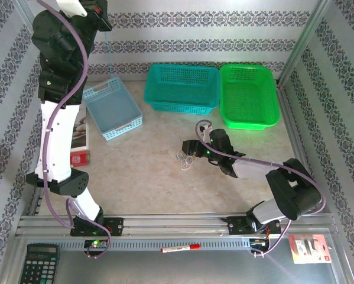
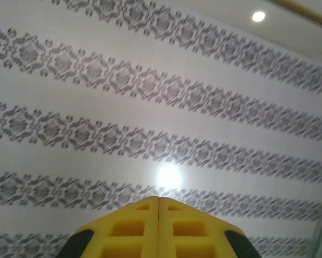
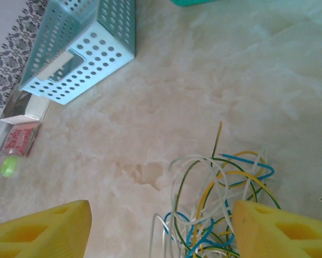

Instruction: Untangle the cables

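Observation:
The cables (image 3: 220, 209) are a loose clump of thin white, blue, yellow and green strands on the pale table; in the top view the cables (image 1: 184, 161) lie mid-table. My right gripper (image 3: 161, 236) hovers low over them, open, with its yellow fingers (image 3: 281, 231) wide apart and the clump toward the right finger, nothing pinched. My right gripper (image 1: 187, 151) sits just beside the clump. My left gripper (image 2: 158, 207) is raised high against the patterned wall with its yellow pads pressed together. A single thin blue cable (image 1: 106, 56) hangs straight down below my left gripper (image 1: 98, 9).
A light blue basket (image 1: 113, 109) stands at back left, a teal basket (image 1: 182, 87) and a green basket (image 1: 249, 94) at the back. A red-and-white box (image 1: 79, 145) lies by the left arm. A calculator (image 1: 38, 263), a marker (image 1: 179, 248) and a packet (image 1: 309, 248) rest on the near rail.

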Tool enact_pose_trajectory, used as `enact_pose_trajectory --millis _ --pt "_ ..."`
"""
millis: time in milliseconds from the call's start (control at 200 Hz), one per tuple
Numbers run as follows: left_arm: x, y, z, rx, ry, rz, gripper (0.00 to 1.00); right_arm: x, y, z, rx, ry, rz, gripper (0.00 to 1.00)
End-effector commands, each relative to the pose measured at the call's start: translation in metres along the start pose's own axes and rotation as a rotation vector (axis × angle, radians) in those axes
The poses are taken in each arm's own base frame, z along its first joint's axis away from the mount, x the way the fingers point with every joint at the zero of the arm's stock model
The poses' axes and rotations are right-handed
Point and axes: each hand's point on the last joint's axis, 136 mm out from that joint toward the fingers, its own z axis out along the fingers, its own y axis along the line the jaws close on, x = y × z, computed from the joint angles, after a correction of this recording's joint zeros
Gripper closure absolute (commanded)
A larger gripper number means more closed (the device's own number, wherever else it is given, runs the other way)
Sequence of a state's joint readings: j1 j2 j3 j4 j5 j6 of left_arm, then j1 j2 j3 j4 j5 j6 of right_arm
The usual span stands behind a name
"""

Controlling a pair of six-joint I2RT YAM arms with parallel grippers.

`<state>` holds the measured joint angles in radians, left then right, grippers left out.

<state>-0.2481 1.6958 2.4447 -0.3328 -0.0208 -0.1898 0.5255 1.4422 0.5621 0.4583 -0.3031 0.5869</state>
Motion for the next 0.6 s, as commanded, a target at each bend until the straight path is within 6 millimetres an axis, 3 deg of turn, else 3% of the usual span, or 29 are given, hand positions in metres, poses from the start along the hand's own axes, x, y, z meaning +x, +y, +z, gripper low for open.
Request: enact_pose_trajectory --millis 0,300,600 --pt "-0.008 0.013 -0.004 -0.066 -0.042 0.121 1.00 -0.012 0.005 -0.010 0.006 -0.013 -0.024 0.29" --pt "0.010 0.021 0.011 -0.091 -0.037 0.186 1.00 -0.024 0.019 -0.045 0.008 -0.042 -0.043 0.29" --pt "0.017 0.046 0.032 -0.160 -0.048 0.253 1.00 -0.022 0.012 -0.078 0.042 -0.067 -0.035 0.29"
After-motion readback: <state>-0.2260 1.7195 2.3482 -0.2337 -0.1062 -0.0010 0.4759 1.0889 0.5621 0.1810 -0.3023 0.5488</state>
